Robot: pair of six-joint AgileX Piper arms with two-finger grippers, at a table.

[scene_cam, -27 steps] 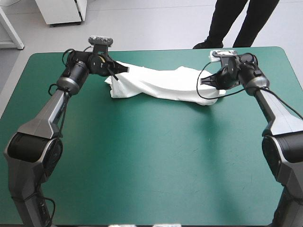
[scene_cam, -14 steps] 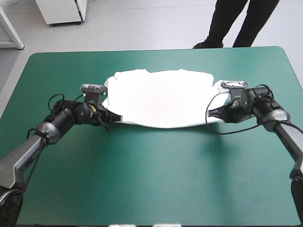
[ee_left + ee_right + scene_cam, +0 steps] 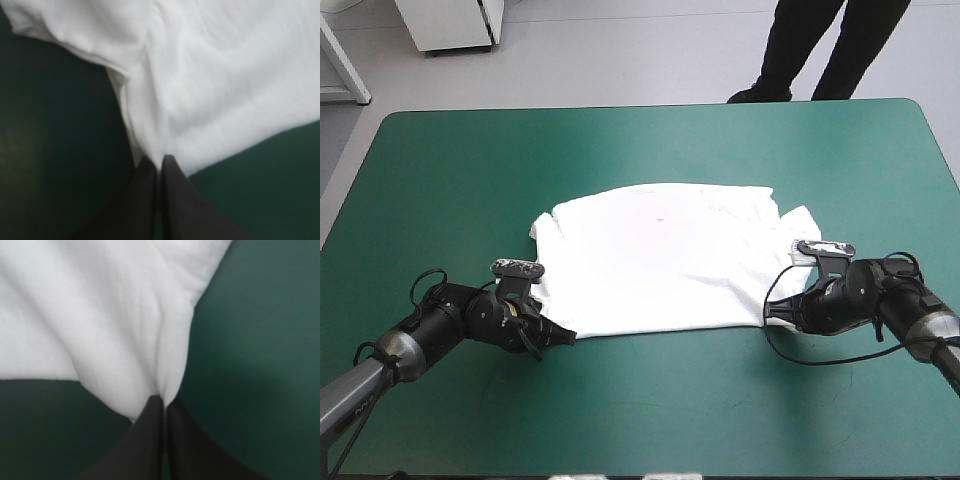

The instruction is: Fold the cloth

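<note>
- The T-shirt [image 3: 665, 255] now lies spread flat at the middle of the table [image 3: 650, 420]. Earlier it was a bunched strip near the table's far edge, so flattening looks done and folding can begin.
- Its hem faces the table's near edge, sleeves farther back; its longer span runs along that edge.
- The left gripper [image 3: 563, 338] and right gripper [image 3: 772, 311], nearest that edge, each stay clamped on a hem corner.

High view from above and behind, whole bench [image 3: 640, 150], wrist views close along fingers [image 3: 144, 200], sharing near corners of T-shirt [image 3: 660, 260].
</note>
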